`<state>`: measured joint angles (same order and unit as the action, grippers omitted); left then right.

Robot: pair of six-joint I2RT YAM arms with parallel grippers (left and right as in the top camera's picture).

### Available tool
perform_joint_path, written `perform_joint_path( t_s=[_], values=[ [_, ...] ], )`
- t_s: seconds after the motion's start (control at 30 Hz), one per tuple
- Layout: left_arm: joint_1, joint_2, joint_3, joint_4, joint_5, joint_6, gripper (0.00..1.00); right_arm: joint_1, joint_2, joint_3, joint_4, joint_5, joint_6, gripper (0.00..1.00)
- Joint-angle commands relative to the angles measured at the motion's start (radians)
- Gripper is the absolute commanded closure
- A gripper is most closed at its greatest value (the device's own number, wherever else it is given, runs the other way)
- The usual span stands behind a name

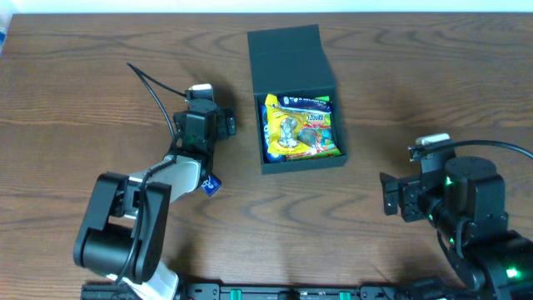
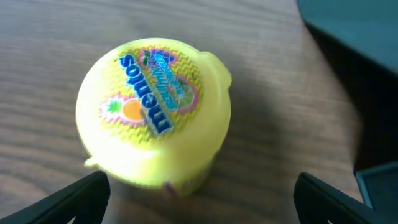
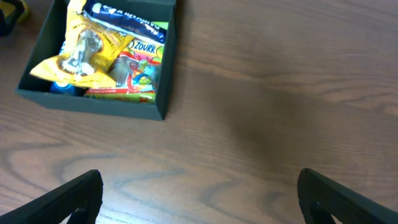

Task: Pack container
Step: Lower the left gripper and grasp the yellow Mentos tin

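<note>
Toward the far middle of the desk (image 1: 75, 92) sits the container (image 1: 304, 162), a dark teal-green square box. Its flap lid (image 1: 287, 57) is folded back flat on the side away from the robot. The box is open and already holds snack packets. A crinkled yellow packet (image 1: 287, 125) lies on top, and a red and green packet printed "Zourr" (image 3: 140, 68) sits partly under it. A dark blue packet (image 3: 124, 18) lies along the far wall.

Left of the box, the left end effector (image 2: 205, 196) points down at the desk with its fingers spread wide. The left wrist view shows a yellow Mentos tub (image 2: 152, 109) standing upright on the wood between the two fingertips (image 2: 87, 196). Neither finger visibly touches it. A corner of the container shows at the right edge of that view, near the tub but apart from it. From overhead the arm hides the tub. A small blue object (image 1: 211, 185) lies beside the left arm, too small to identify.

At the near right, well apart from the box, the right end effector (image 3: 202, 196) is also spread wide. Only bare wood lies between its fingers.
</note>
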<state>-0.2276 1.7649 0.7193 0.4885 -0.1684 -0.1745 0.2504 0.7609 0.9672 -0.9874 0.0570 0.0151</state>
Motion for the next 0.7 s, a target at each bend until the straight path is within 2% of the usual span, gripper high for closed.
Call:
perform_joint_path(
  t_s=[0.0, 0.33, 0.67],
  values=[
    [0.014, 0.045, 0.01, 0.047, -0.023, 0.022, 0.05, -0.007, 0.0, -0.014, 0.004, 0.015, 0.014, 0.01],
    [0.051, 0.167, 0.121, 0.076, -0.022, 0.021, 0.05, -0.007, 0.056, -0.014, 0.008, 0.019, 0.014, 0.01],
    [0.051, 0.194, 0.17, 0.071, -0.018, 0.021, 0.04, -0.007, 0.112, -0.014, 0.008, 0.019, 0.014, 0.01]
  ],
)
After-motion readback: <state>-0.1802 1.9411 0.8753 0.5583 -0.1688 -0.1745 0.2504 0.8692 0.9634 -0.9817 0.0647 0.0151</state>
